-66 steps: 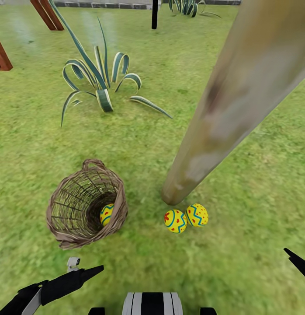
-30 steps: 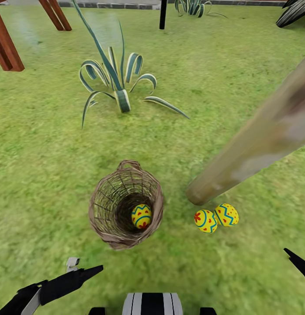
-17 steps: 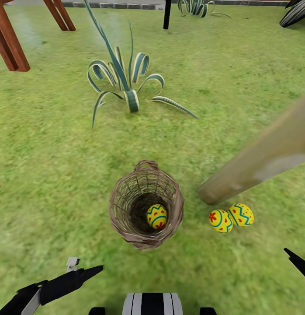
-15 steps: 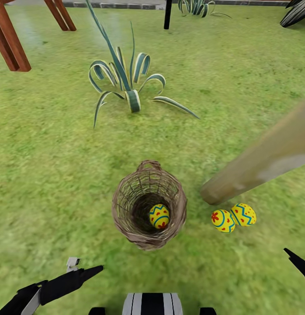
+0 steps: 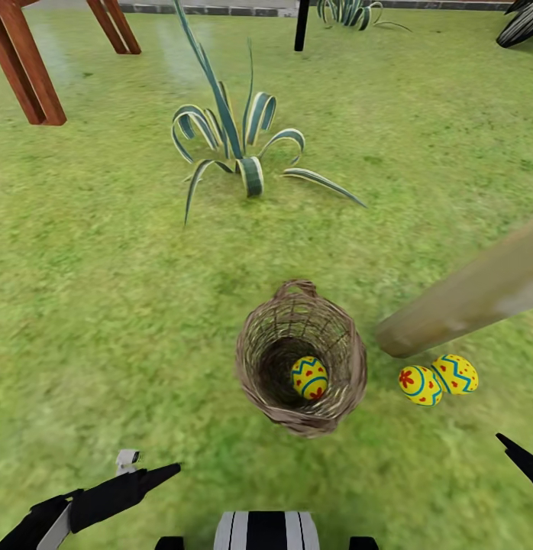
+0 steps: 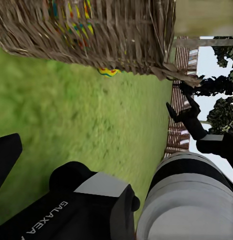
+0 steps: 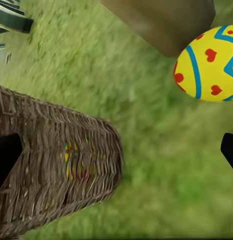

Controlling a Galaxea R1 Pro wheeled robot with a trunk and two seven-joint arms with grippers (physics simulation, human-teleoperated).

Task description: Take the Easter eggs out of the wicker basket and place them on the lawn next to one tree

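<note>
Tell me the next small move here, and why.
Probably keep moving the base to the left, arms held still, for the last egg. Two eggs already lie on the lawn at the tree base, and the right gripper hangs beside the wicker basket, not over its open mouth.

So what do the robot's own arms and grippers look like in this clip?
In the head view the left gripper has pointed black fingers, a small grey-white block above and a grey-white link behind. The right gripper shows as a black pointed tip. In the left wrist view the housing is black with white GALAXEA lettering, a grey panel, and a pale grey cylinder beside it.
</note>
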